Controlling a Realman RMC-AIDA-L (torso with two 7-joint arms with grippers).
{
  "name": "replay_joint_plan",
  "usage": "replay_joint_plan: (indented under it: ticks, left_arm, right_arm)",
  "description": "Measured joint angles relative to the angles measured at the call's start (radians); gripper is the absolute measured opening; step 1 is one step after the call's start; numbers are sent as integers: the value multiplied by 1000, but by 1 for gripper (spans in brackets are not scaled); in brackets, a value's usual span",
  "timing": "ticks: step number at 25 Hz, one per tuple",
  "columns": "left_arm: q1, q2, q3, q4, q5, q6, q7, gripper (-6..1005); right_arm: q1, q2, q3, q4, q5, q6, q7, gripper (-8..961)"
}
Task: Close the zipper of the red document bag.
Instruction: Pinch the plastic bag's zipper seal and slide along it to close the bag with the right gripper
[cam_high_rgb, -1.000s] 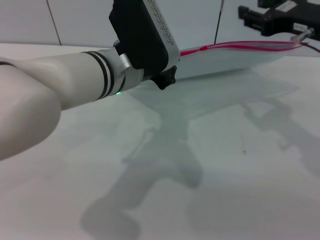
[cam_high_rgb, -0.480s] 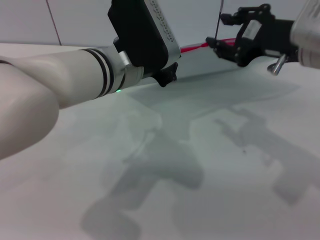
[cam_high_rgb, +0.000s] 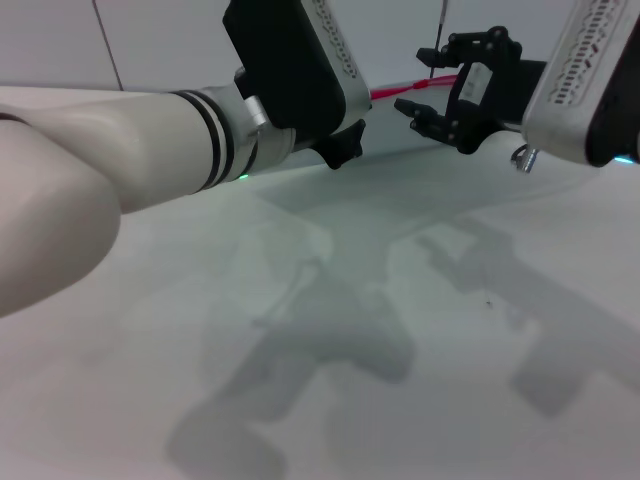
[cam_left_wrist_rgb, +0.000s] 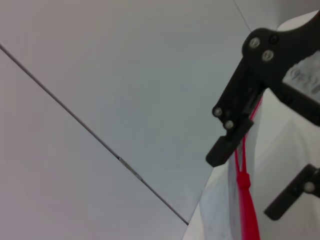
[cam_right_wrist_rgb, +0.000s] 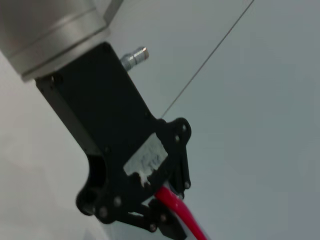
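1. The right gripper (cam_high_rgb: 418, 92) is at the far edge of the table, its black fingers spread apart, one above and one below the zipper (cam_high_rgb: 392, 94), with the red strip running into the gap between them. I cannot tell whether either finger touches it.
2. The left wrist view shows the same: the right gripper's (cam_left_wrist_rgb: 252, 175) two dark fingers stand on either side of the zipper (cam_left_wrist_rgb: 244, 197), and a small red slider sits on the strip between them.
3. Behind those fingers the right arm comes in from the robot's right, its black-and-white wrist housing tilted and lifted clear of the white table (cam_high_rgb: 420, 360).
4. The left gripper (cam_right_wrist_rgb: 165, 210) is seen in the right wrist view, its black linkage bearing on the zipper (cam_right_wrist_rgb: 182, 212) at the end of the red strip; whether the fingers actually pinch it I cannot tell.
5. In the head view the left arm's thick white forearm reaches diagonally from the near left toward the far edge, and its black wrist block hides the gripper.
6. The red document bag (cam_high_rgb: 420, 185) lies flat on the table beneath both arms, its zip edge along the far side.
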Motion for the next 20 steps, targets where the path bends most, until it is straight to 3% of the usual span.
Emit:
replay_joint_plan:
  ticks: [11,20]
  left_arm:
    - [2,0,6,17,0,14,7,56]
    - [5,0,4,17,1,16,9,56]
  right_arm:
    - [-5,0,-81,15,-80,117,-3,513]
    - [-7,0,-84,16,-83,124,-4,510]
